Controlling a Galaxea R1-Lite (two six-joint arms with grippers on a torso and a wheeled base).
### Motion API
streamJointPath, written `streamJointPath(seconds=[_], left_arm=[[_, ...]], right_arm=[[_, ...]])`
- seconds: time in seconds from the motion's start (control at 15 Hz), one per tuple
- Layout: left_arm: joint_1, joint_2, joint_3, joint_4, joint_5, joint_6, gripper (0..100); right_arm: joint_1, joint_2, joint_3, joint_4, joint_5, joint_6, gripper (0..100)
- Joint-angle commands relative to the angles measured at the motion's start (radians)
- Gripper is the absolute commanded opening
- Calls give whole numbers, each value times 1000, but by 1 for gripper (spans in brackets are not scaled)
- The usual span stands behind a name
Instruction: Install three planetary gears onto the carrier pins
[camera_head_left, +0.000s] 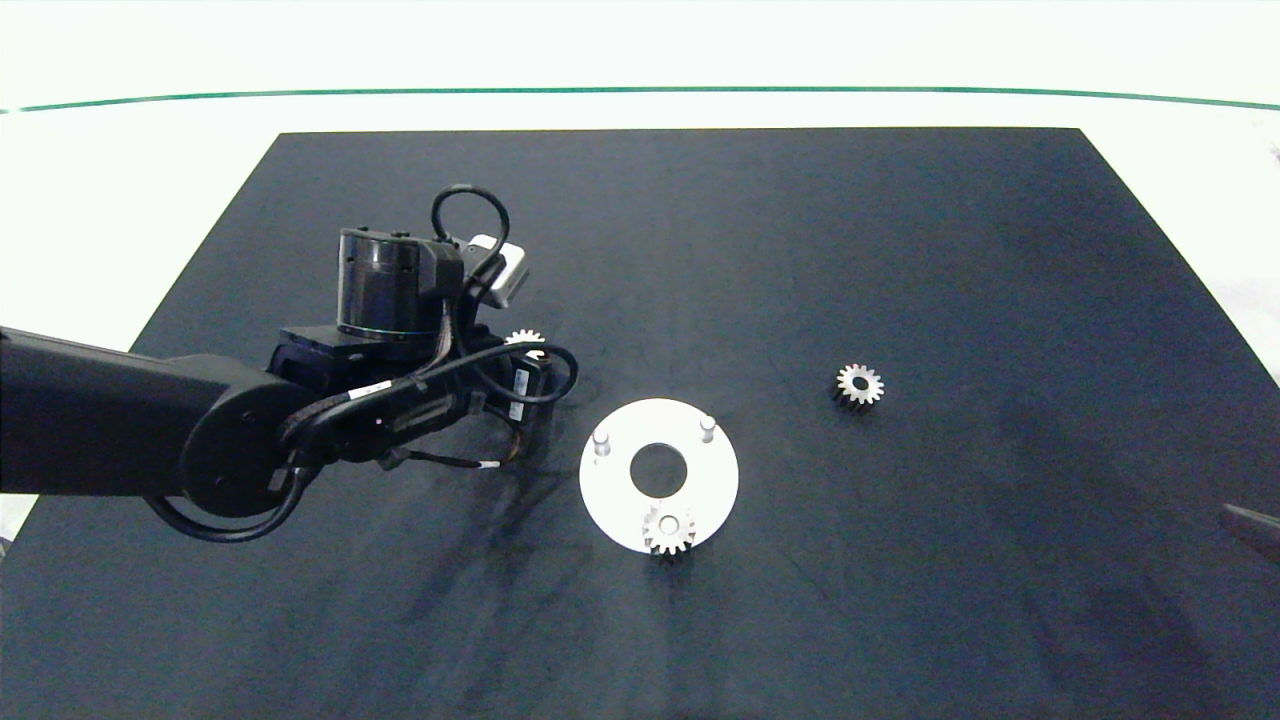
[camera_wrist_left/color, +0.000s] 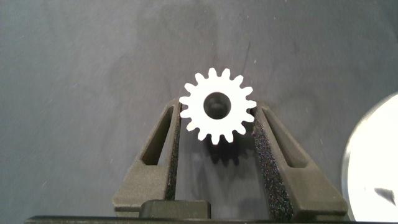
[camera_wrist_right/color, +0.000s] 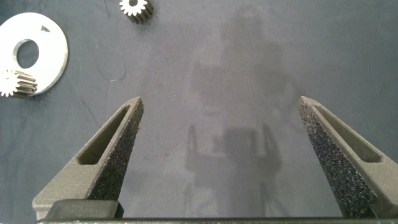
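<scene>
Dark mat wide open right of disc. Left end effector pinches one gear left of disc; right end effector spread wide, empty. One gear seated, another loose to the right.

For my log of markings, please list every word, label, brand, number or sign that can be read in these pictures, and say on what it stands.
No text can be read in any view.
Small white tags on the left arm's cable: too small to read.
The planetary gears, white disc, carrier pins and dark mat: no markings visible.
Left gripper and right gripper: no lettering on the fingers.
</scene>
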Motion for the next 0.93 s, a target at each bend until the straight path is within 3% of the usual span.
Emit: streamJointPath(seconds=[0.07, 0.27, 0.93], left_arm=[[-32, -86, 80, -5, 1, 0, 22], [-88, -147, 157, -10, 1, -7, 22], [-193, -212, 237, -11, 13, -7, 22]], right_arm=[[2, 0, 0, 1, 1, 0, 100], [2, -1, 0, 1, 1, 0, 100], [2, -14, 20, 1, 2, 2, 100]])
